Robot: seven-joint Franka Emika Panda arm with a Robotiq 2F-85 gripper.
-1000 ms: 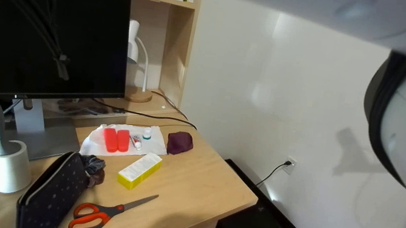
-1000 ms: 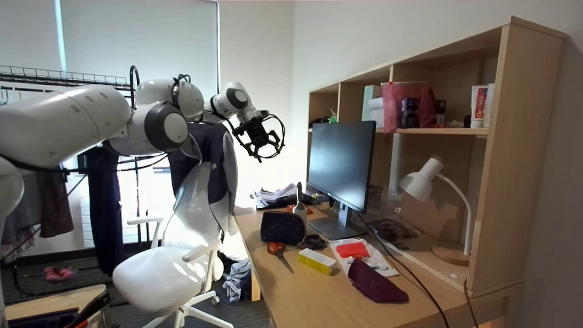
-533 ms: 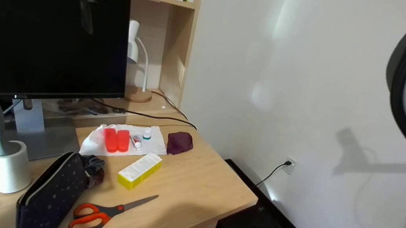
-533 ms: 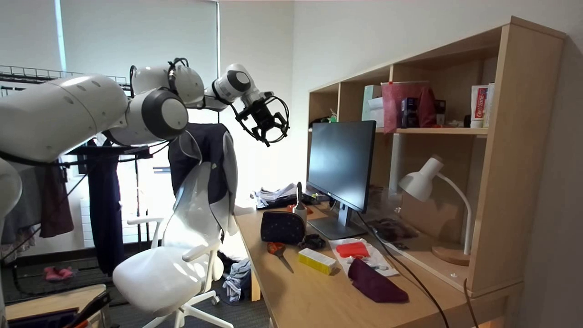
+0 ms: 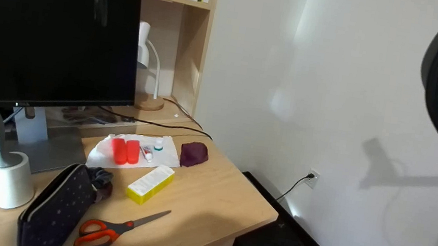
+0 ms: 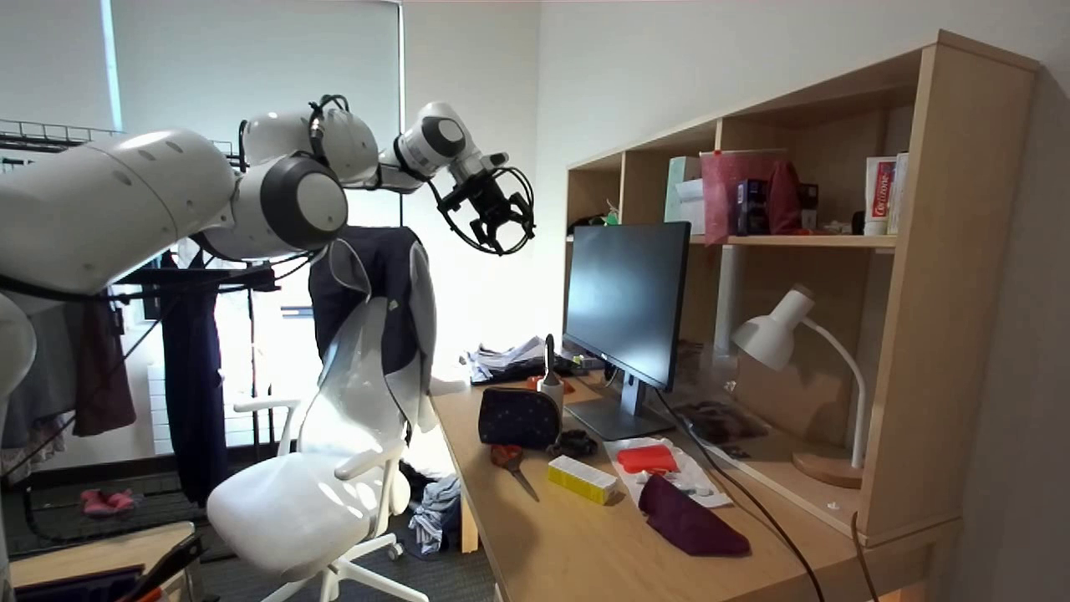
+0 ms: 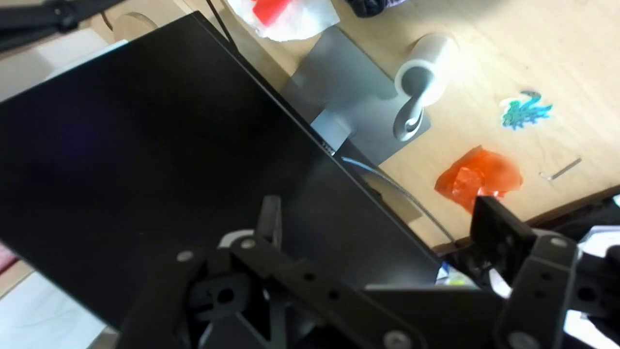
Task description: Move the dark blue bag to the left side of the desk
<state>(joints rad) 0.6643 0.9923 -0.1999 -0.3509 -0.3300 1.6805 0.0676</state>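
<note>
Dark blue bag (image 5: pixel 59 208) stands upright on the worktop (image 5: pixel 198 210), pale zip line along its upper edge, bottom end cut off by the frame there. Gripper (image 7: pixel 382 220) is up in the air, well above the worktop & well apart from the bag; per wrist view its fingers (image 7: pixel 271 220) are spread wide. In an exterior view the gripper hangs higher than the bag & a bit to its L, nr the top edge of the monitor (image 6: pixel 627 301), can't tell how far in depth.

Bag sits b/w the white roller (image 5: pixel 9 183) w/ grey handle, upright & just beside it, and the orange-handled scissors (image 5: pixel 116 231), blades pointing away from it. Dark hair tie (image 5: pixel 99 181) right by one end of the bag, can't tell if touching. Yellow/white box (image 5: pixel 150 184) a bit further along.

Wrist view: monitor's dark screen fills much of the L side, roller upper R of centre, orange wrapper (image 7: pixel 477 177) on the worktop just above the R-hand finger in frame. Dark fabric (image 7: pixel 368 7) cut off at top edge, can't tell if bag or hair tie
</note>
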